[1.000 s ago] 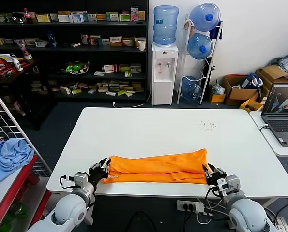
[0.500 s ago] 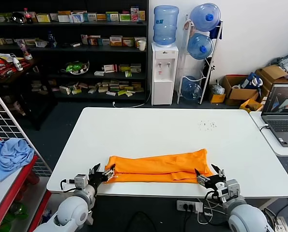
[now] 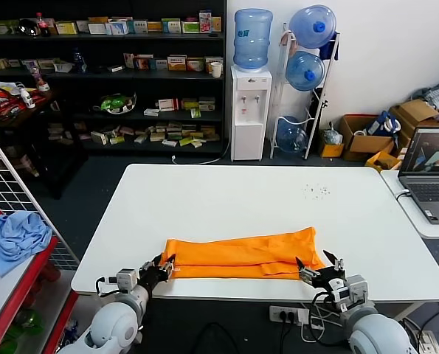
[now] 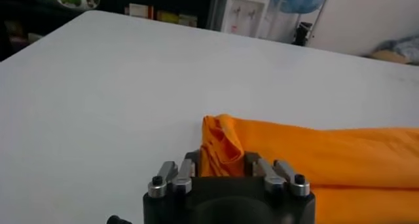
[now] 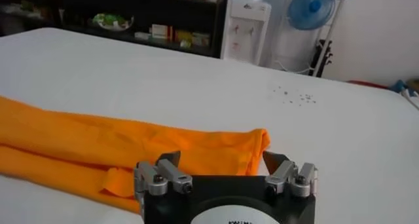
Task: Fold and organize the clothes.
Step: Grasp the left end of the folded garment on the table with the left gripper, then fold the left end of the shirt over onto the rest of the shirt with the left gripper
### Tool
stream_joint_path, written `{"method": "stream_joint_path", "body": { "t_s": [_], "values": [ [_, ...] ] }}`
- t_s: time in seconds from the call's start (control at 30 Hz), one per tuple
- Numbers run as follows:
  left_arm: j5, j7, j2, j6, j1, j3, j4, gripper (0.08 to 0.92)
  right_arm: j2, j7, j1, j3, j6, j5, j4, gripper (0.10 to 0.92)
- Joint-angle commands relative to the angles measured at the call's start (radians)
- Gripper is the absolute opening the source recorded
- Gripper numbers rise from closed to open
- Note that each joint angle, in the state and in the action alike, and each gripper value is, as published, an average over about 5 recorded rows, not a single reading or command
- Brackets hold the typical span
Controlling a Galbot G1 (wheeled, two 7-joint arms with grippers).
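Observation:
The orange T-shirt [image 3: 241, 254] lies folded into a long strip across the white table [image 3: 226, 195], close to its front edge. My left gripper [image 3: 162, 265] is at the strip's left end. In the left wrist view its fingers [image 4: 191, 165] stand narrow, with a bunched fold of the T-shirt [image 4: 221, 143] pinched between them. My right gripper [image 3: 316, 270] is at the strip's right end. In the right wrist view the right gripper [image 5: 222, 161] stands wide open, and the T-shirt's corner [image 5: 242, 150] lies between the spread fingers without touching them.
A light blue cloth [image 3: 16, 240] lies on a red rack beyond the table's left side, in front of a wire grid [image 3: 12, 184]. A laptop [image 3: 429, 173] sits on a second table at the right. A power strip [image 3: 293, 316] hangs under the front edge.
Both grippers let go of the shirt's ends and drew back slightly toward the front edge. The left one has since closed again on the left end. The right one stays open.

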Motion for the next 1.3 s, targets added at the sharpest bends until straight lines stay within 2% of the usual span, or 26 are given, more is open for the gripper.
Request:
{"method": "stream_joint_path", "body": {
  "t_s": [0.03, 0.27, 0.37, 0.77, 0.93, 1.1, 1.3],
  "values": [
    [0.014, 0.015, -0.005, -0.001, 0.001, 0.002, -0.006, 0.401, 0.007, 0.002, -0.005, 0.004, 0.004, -0.007, 0.009, 0.823],
    [0.027, 0.012, 0.018, -0.014, -0.026, -0.018, -0.002, 0.194, 0.033, -0.009, -0.010, 0.018, 0.058, -0.065, -0.003, 0.823],
    [0.026, 0.002, 0.047, -0.021, -0.045, -0.039, 0.009, 0.133, 0.048, -0.021, -0.010, 0.026, 0.095, -0.092, -0.007, 0.823],
    [0.044, -0.038, 0.271, 0.025, -0.100, -0.140, 0.102, 0.121, 0.094, -0.046, 0.015, 0.029, 0.186, -0.156, -0.038, 0.823],
    [0.038, -0.044, 0.332, 0.027, -0.092, -0.162, 0.059, 0.121, 0.109, -0.042, 0.030, 0.014, 0.194, -0.175, -0.062, 0.823],
    [0.005, -0.073, 0.306, 0.050, -0.072, -0.134, -0.084, 0.121, 0.116, -0.031, 0.043, 0.004, 0.199, -0.188, -0.078, 0.823],
    [-0.053, -0.113, 0.175, 0.085, -0.048, -0.038, -0.226, 0.121, 0.121, -0.024, 0.046, 0.005, 0.201, -0.208, -0.098, 0.823]
  ]
}}
